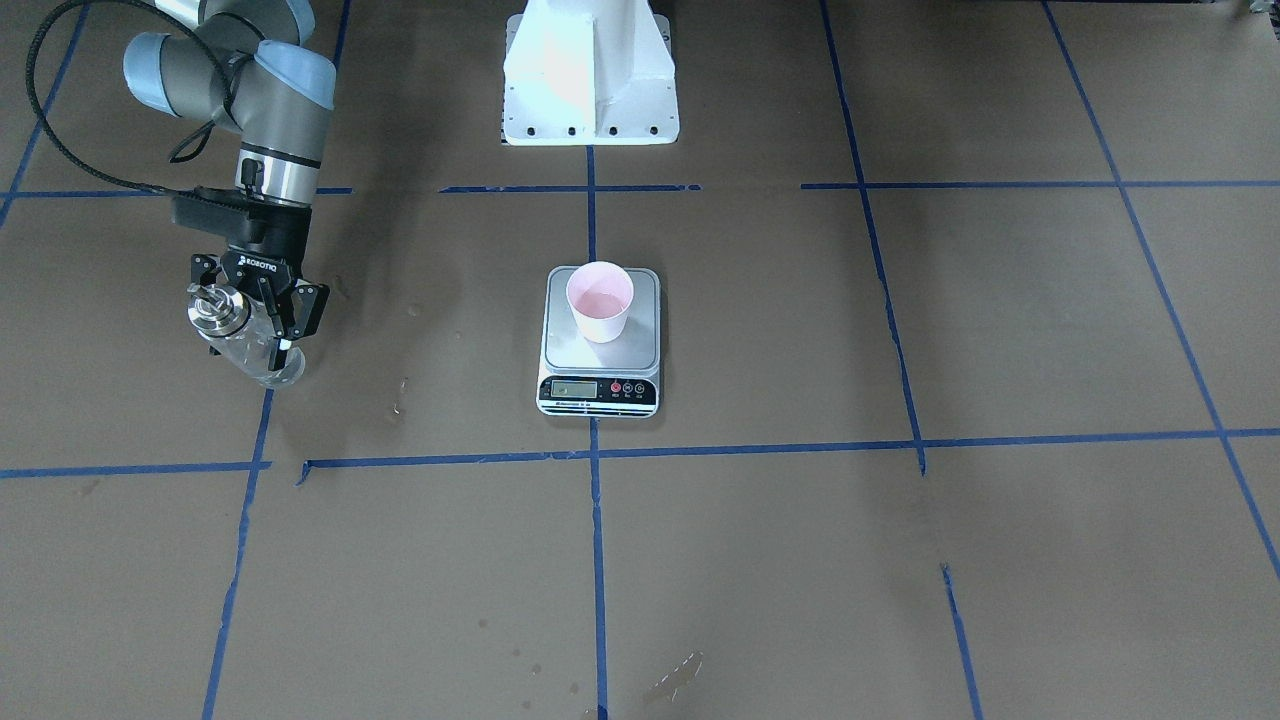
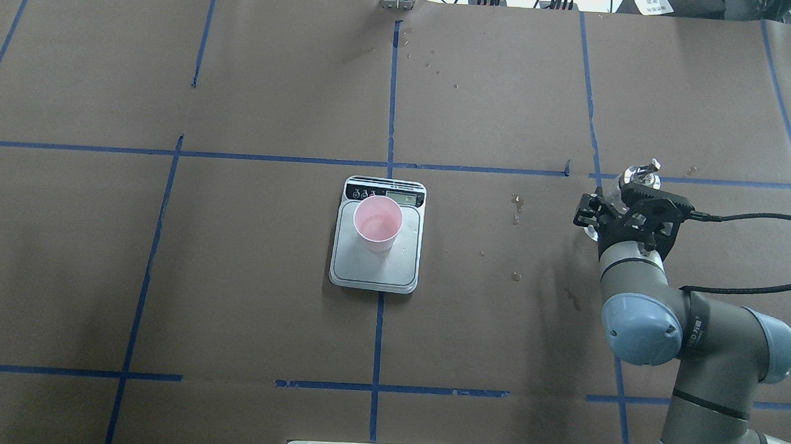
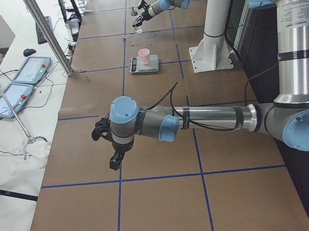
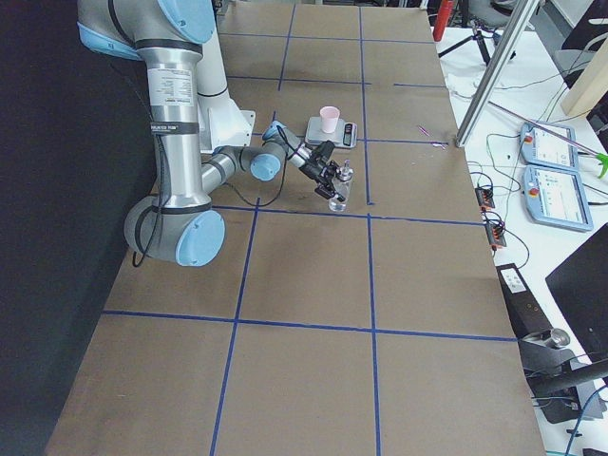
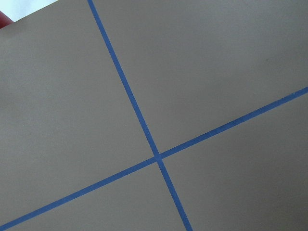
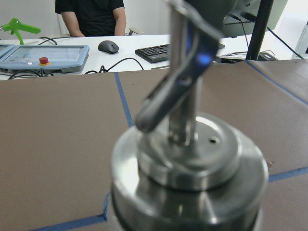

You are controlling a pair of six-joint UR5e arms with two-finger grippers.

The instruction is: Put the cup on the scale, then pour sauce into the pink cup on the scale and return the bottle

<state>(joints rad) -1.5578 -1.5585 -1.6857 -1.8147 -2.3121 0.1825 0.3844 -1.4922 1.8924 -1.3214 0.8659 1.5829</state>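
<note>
The brown counter [image 2: 274,73] carries blue tape lines [image 2: 378,329]. The left arm [image 3: 201,121] stretches low over it, well apart from the scale [image 2: 374,268]; the left fingers [image 3: 113,159] are spread. The right arm [image 2: 641,316] reaches out well right of the scale, its right fingers [image 1: 280,320] clamped round the upright bottle [image 1: 215,310], low over the counter. The cup [image 2: 377,224] stands on the middle of the scale's plate, a little sauce [image 1: 600,298] inside.

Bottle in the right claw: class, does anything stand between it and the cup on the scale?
Nothing visible does: between the bottle and the cup on the scale lie only table paper and small wet spots.
</note>
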